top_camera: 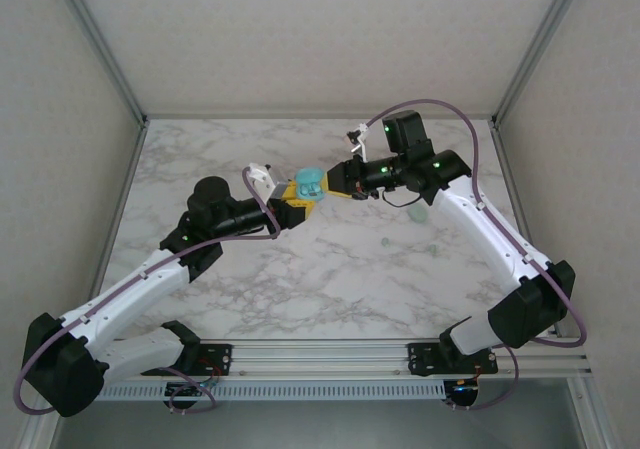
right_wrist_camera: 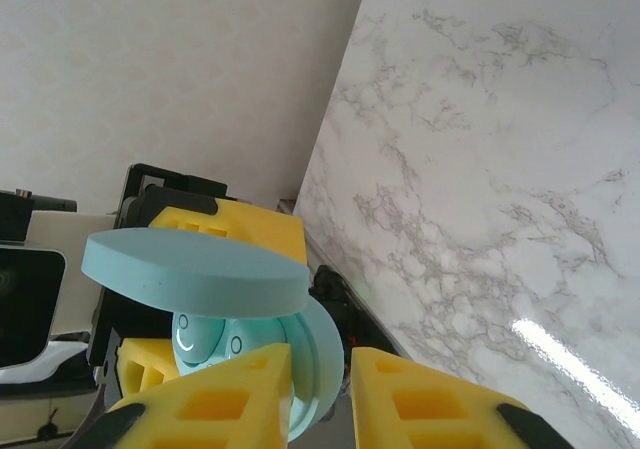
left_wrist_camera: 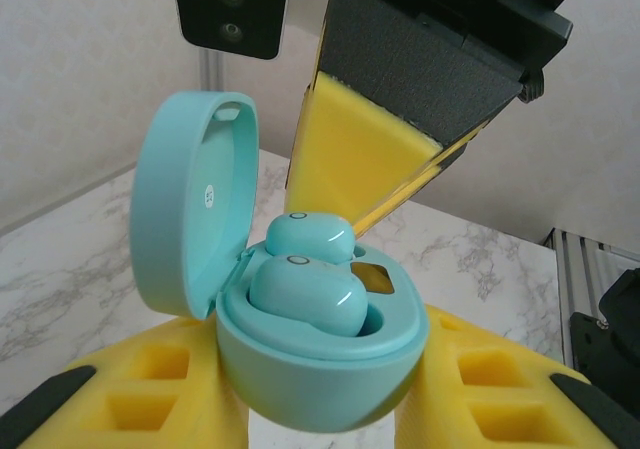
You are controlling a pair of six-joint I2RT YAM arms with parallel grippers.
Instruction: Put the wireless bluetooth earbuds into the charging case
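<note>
The turquoise charging case is held off the table with its lid swung open, and my left gripper is shut on its body between yellow fingers. Two teal earbuds lie in it: the near earbud sits in its well and the far earbud rests just behind. In the top view the case hangs between my left gripper and right gripper. My right gripper's yellow finger stands right above the far earbud. My right gripper shows a narrow empty gap, with the case and lid just beyond.
The marble table lies below both arms. A small pale teal piece and a tinier one lie on it under the right arm. White walls and metal posts close in the back and sides.
</note>
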